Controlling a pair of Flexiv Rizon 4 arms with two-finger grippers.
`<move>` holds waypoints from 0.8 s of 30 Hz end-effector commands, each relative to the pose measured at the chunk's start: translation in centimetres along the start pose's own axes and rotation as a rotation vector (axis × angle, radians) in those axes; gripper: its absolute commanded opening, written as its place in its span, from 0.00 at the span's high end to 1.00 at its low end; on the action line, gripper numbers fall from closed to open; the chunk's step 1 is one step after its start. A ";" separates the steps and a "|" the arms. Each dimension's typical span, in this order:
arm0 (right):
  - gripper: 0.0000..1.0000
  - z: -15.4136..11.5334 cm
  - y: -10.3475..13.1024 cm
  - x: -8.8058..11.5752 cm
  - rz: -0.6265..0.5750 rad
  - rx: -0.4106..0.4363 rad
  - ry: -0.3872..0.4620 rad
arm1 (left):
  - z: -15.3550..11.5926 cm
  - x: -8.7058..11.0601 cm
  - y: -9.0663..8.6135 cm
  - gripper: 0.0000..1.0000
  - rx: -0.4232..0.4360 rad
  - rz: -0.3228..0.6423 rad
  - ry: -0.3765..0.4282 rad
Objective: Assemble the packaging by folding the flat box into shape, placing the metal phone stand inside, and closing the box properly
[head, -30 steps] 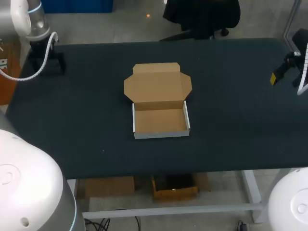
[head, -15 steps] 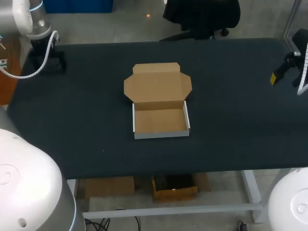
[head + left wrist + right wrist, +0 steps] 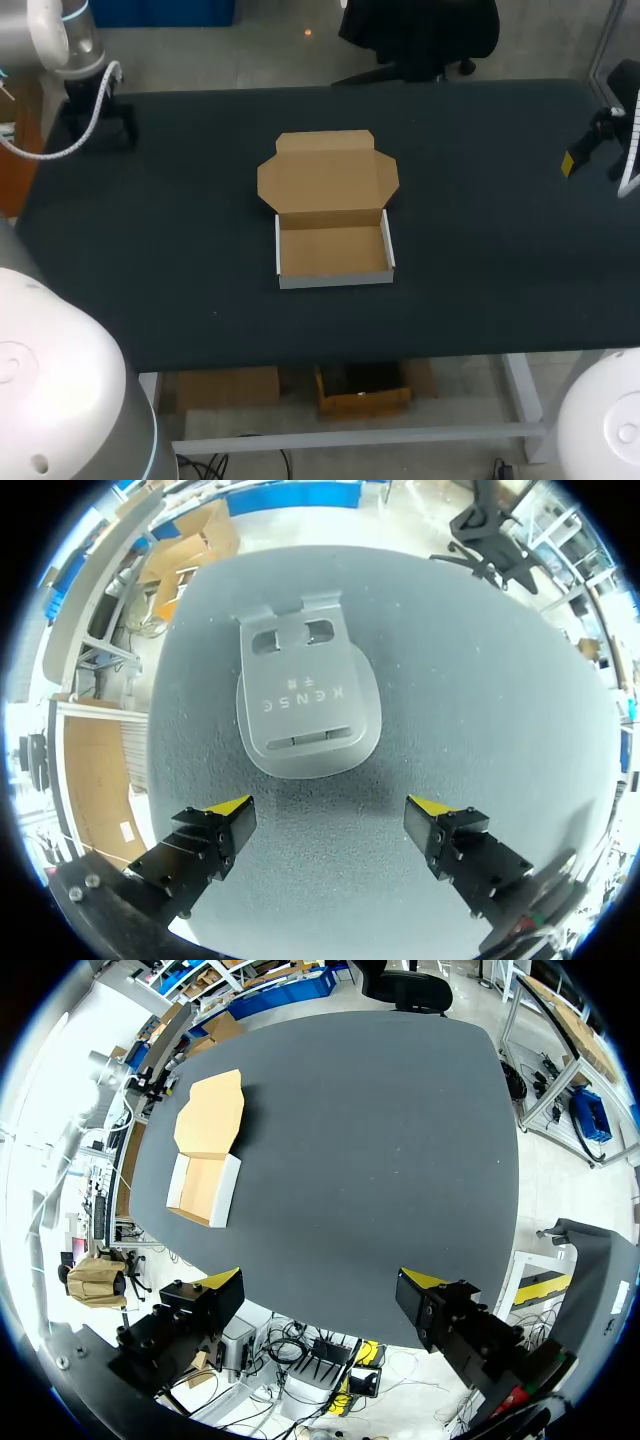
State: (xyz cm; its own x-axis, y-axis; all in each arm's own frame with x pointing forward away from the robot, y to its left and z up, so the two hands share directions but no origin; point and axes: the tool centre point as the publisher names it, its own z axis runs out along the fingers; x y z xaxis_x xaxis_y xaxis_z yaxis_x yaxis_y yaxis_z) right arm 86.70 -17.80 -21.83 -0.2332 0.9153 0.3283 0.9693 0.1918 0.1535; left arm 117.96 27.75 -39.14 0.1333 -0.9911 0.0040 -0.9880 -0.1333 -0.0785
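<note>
- Head view: the cardboard box [image 3: 333, 250] sits in the middle of the dark, fuzzy table [image 3: 500, 250]. It is a shallow tray, brown inside and white outside. Its lid flap is open behind it.
- Left wrist view: the grey metal phone stand [image 3: 308, 710] is smooth and rounded. It lies flat just ahead of my left gripper [image 3: 328, 812], whose fingers are spread wide and touch nothing.
- Right wrist view: my right gripper [image 3: 322, 1282] is spread wide too and holds nothing. It is well away from the box.
- From the head view I cannot make out the stand, because my left arm [image 3: 60, 40] covers that far corner.
</note>
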 end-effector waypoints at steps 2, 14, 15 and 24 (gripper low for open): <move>0.00 -0.1 0.0 0.0 0.000 0.004 0.002 | 0.3 0.0 -1.0 0.00 -0.015 0.001 0.000; 0.00 -0.1 0.0 0.0 0.000 0.004 0.002 | 0.2 0.0 -1.4 0.00 -0.011 0.002 0.004; 0.00 -0.1 0.0 0.0 0.000 0.004 0.002 | 0.2 0.0 -1.5 0.00 -0.010 0.002 0.005; 0.00 -0.1 0.0 0.0 0.000 0.004 0.002 | 0.2 -0.1 -1.9 0.00 -0.006 0.000 0.007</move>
State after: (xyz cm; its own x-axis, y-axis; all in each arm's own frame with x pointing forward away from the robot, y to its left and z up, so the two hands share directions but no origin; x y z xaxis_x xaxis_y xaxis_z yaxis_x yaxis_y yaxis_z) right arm 86.70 -17.80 -21.83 -0.2332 0.9154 0.3283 0.9693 0.1918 0.1535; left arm 119.01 27.90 -38.90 0.1317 -0.9912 0.0115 -0.9873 -0.1323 -0.0885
